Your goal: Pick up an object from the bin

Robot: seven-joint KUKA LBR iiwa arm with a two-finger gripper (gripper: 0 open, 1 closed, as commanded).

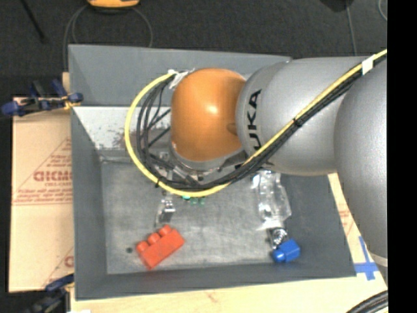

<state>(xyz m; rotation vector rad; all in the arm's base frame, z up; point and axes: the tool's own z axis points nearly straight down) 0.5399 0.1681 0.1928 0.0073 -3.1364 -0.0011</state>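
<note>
- Red toy brick [159, 246]: a studded block lying flat and slightly askew on the floor of the bin [86, 201], toward the front-left part, close to the front wall.
- The gripper [167, 212] hangs under the arm's orange cover [205, 119]. What can be seen of it is a small metal part just above the brick's upper end, close to it. Whether the two touch cannot be made out.
- Whether the gripper is spread or closed cannot be told, since the cover and cables hide most of it. Nothing can be seen in its grasp.
- Progress, as a judgement: the arm is down in the bin and near the brick, but nothing has been picked. The brick rests on the floor, so the grasp and the lift are both left to do.
- Relative position: the brick sits just in front of the gripper and a little to the camera's left, so it is not squarely beneath it.
- Other contents lie well apart on the right: a small blue piece [285, 252] near the front, with a clear plastic item [270, 197] just behind it.
</note>
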